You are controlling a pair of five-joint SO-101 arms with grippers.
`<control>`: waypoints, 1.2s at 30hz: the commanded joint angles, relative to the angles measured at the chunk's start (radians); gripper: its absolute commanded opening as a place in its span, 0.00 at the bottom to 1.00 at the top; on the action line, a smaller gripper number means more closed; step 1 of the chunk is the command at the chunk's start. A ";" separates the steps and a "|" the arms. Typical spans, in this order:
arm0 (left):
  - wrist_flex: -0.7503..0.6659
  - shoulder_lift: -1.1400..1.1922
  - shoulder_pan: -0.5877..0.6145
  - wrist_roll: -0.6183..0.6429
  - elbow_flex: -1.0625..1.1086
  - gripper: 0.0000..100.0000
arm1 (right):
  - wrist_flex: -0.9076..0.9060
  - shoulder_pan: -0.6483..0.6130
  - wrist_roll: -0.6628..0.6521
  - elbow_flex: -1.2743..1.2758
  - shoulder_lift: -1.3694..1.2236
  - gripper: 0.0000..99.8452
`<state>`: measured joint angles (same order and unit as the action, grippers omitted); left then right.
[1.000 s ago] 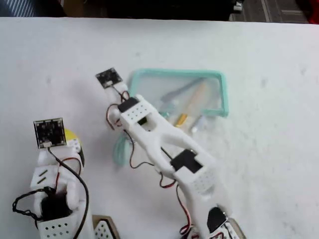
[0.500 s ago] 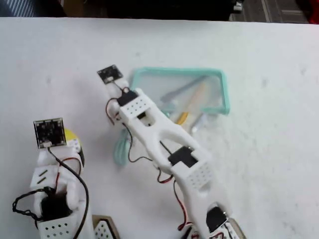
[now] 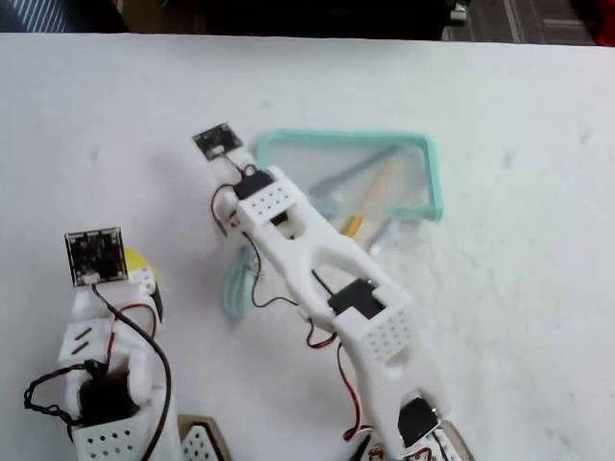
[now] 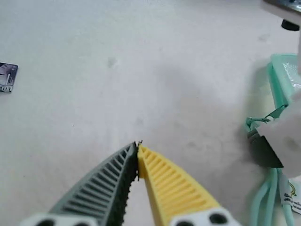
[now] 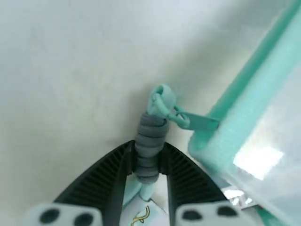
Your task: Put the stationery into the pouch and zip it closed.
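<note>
The clear pouch (image 3: 384,168) with a teal border lies flat on the white table, with pens and other stationery (image 3: 370,192) visible through its face. My right gripper (image 5: 147,149) is at the pouch's left corner (image 5: 244,127), shut on the grey cord of the zipper pull (image 5: 149,136). The pull's teal loop (image 5: 162,99) is just ahead of the fingertips. In the high view the right arm (image 3: 317,259) covers this corner. My left gripper (image 4: 138,149) rests low near the table's front left, grey and yellow fingers shut on nothing, well apart from the pouch edge (image 4: 282,70).
A teal strap (image 3: 233,283) trails from the pouch toward the front, beside the right arm. The left arm's body (image 3: 106,384) stands at the front left. Bare white table (image 3: 519,307) lies to the right of the pouch and behind it up to the far edge.
The right arm has shifted slightly toward the far side and to the right, still holding the zipper pull. The left arm has not moved.
</note>
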<state>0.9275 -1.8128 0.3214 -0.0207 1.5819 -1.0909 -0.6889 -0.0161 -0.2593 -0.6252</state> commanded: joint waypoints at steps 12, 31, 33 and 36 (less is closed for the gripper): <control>-0.074 -0.008 0.004 -0.003 0.008 0.02 | -0.486 0.024 -0.342 -0.308 0.495 0.02; -0.091 -0.008 0.004 -0.005 0.023 0.02 | -0.628 0.337 -0.400 -0.578 1.003 0.02; -0.091 -0.008 0.004 -0.005 0.023 0.02 | -0.628 0.337 -0.400 -0.571 1.040 0.02; -0.091 -0.008 0.004 -0.005 0.023 0.02 | -0.628 0.337 -0.400 -0.548 1.084 0.02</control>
<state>0.8631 -1.8128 0.3214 -0.0207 1.6141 -1.6985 -0.3667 -0.4058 -0.8163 0.4089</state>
